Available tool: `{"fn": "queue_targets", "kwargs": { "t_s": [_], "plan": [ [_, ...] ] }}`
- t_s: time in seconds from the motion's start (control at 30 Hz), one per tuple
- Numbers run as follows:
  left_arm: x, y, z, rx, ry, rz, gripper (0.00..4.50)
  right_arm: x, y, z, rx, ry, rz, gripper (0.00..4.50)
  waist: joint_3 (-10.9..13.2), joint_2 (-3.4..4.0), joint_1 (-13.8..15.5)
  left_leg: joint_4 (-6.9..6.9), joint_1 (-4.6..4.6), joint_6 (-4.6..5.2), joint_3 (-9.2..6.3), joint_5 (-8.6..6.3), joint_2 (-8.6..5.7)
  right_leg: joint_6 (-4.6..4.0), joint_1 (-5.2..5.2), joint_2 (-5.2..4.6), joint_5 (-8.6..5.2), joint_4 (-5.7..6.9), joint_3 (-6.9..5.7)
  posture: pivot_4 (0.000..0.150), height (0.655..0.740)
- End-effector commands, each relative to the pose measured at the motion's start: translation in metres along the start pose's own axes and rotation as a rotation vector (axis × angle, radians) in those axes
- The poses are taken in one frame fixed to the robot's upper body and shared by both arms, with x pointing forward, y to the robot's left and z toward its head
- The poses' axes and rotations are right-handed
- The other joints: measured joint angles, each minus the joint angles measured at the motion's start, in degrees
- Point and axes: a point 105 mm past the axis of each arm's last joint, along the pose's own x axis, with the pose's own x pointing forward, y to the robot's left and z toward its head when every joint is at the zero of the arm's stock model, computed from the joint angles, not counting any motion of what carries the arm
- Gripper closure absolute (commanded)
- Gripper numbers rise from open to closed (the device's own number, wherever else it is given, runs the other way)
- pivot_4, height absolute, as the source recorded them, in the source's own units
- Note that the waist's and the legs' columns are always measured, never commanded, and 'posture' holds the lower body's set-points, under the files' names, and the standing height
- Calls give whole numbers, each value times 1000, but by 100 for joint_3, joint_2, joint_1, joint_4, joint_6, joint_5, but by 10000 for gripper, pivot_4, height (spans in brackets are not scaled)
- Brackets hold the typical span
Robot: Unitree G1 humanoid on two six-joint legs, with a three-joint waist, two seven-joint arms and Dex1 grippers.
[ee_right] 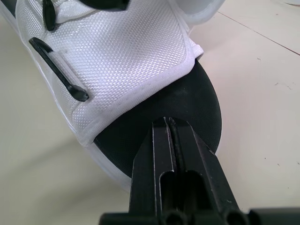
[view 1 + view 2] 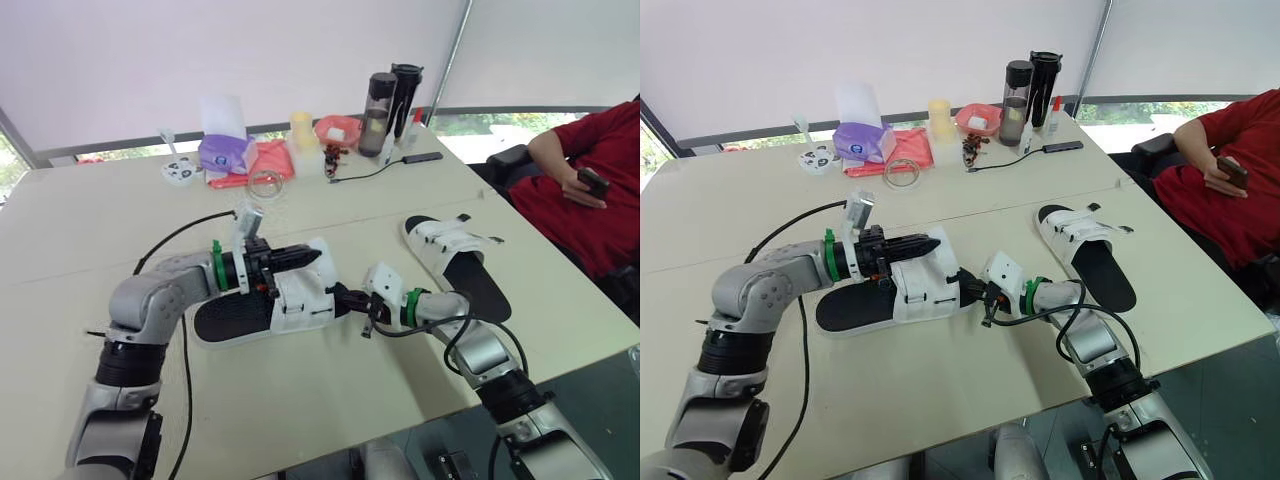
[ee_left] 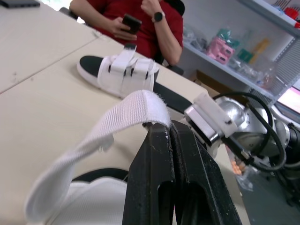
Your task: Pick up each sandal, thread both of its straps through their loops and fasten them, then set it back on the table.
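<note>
The near sandal (image 2: pixel 255 315), black sole with a white upper, lies on the table (image 2: pixel 300 400) in front of me. My left gripper (image 2: pixel 312 258) hovers over its upper, shut on a white strap (image 3: pixel 136 105) that it holds lifted. My right gripper (image 2: pixel 342 298) is shut, its tips resting on the black toe end of the sole (image 1: pixel 187 108). A black loop (image 1: pixel 58 70) shows on the side of the white upper (image 1: pixel 122 56). The second sandal (image 2: pixel 455 262) lies to the right with its straps across the upper.
Along the table's back edge stand two dark bottles (image 2: pixel 388 98), a purple bag (image 2: pixel 225 152), a pink cloth (image 2: pixel 268 158), a clear tape roll (image 2: pixel 265 184) and a black cable (image 2: pixel 365 175). A person in red (image 2: pixel 590 190) sits at the right holding a phone.
</note>
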Motion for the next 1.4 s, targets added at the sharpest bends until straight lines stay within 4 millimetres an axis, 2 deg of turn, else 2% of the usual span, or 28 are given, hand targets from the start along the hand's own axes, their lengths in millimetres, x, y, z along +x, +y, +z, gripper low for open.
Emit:
{"fn": "queue_targets", "kwargs": {
  "t_s": [0.03,0.23,0.57,0.73,0.97,1.2,1.3,1.4],
  "plan": [
    [-3,0,2,50,47,-44,44642,-7,22,-81,145,296,18,45000,0,1,2,-2,2,-4,-2,-2,0,0,0,1,0,1,0,1500,7400],
    [-2,6,-9,20,96,-91,44642,-8,22,-81,141,298,20,45000,0,-1,-3,-2,-1,-14,-14,-8,2,0,-1,-7,0,-1,0,1500,7400],
    [5,8,-12,1,95,-113,44642,-10,24,-82,143,302,23,45000,-1,0,2,-4,1,-13,-19,-8,5,0,-1,-7,0,0,0,1500,7400],
    [15,9,-12,-3,80,-117,44642,-10,25,-83,145,302,22,45000,-4,-5,7,-4,1,-12,-19,-7,4,0,1,-6,0,1,0,1500,7400],
    [17,6,-11,-13,70,-128,44642,-10,25,-83,145,305,20,45000,-5,-6,8,-4,1,2,-17,1,3,0,2,-5,0,7,0,1500,7400],
    [15,12,-21,15,98,-76,44642,-10,25,-83,146,300,14,45000,-5,-6,9,-4,1,1,-17,1,3,0,2,-5,0,7,0,1500,7400],
    [13,13,-24,9,94,-61,37034,-10,25,-83,146,300,12,45000,-6,-4,7,-4,2,2,-18,1,3,0,3,-5,0,7,0,1500,7400],
    [12,13,-26,-3,91,-55,23459,-9,25,-83,146,300,13,45000,-7,-7,14,-4,1,3,-18,1,4,0,1,-6,0,9,0,1500,7400]
  ]
}}
